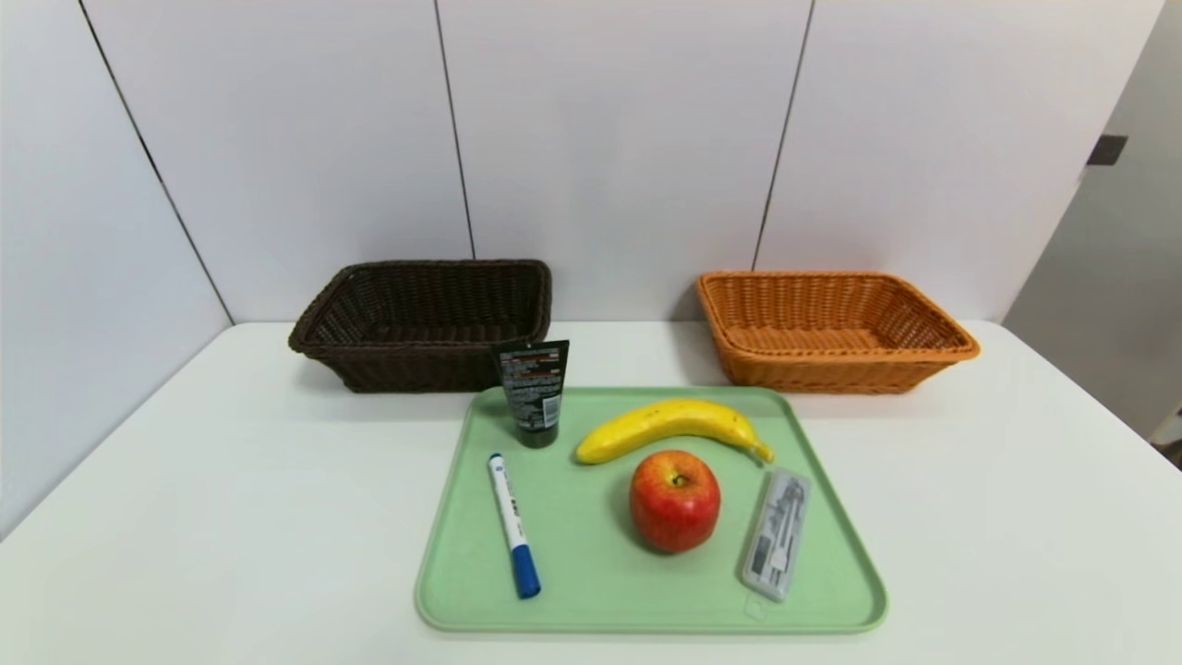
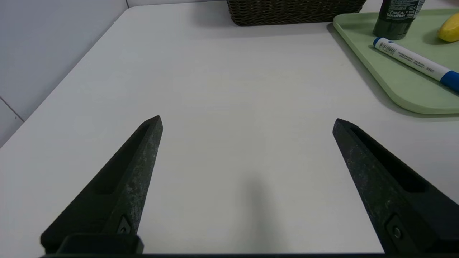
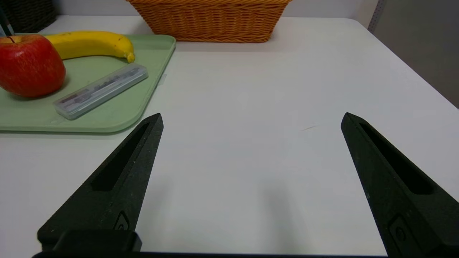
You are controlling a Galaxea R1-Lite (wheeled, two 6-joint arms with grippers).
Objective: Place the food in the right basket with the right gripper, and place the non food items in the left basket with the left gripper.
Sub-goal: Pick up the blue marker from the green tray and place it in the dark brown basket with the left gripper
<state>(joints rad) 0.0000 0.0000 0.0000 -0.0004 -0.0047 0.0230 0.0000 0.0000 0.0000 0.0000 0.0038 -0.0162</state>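
1. The banana (image 1: 672, 428) was curved and yellow with a dark tip, lying across the far half of the green tray (image 1: 591, 591); the apple (image 1: 675, 500) was round, red with yellow streaks, stem up, just in front of the banana's middle.
2. The black tube (image 1: 534, 392) stood on its cap at the tray's far left corner, its printed label facing me; the marker (image 1: 513, 525) lay flat in front of it, white-bodied, its blue cap pointing toward me; the clear case (image 1: 777, 533) lay flat near the tray's right edge, just right of the apple, with dark shapes showing through its lid.
3. The left basket (image 1: 427, 323), very dark brown wicker with flared sides, sat on the worktop (image 1: 231, 517) against the wall (image 1: 609, 139), behind the tray's left corner; the tube stood just in front of its right end and covered part of it in the head view.
4. The right basket (image 1: 833, 330), bright orange-tan wicker, sat behind the tray's right corner, apart from the tray; both baskets held nothing that I could see.
5. My left claw (image 2: 247, 122) hung released, fingers spread wide over bare worktop to the left of the tray, nothing between them; the marker and tube lay beyond it on the tray.
6. My right claw (image 3: 251, 120) was likewise released and wide, above bare worktop to the right of the tray; the case lay nearest it, with the apple and banana behind the case.
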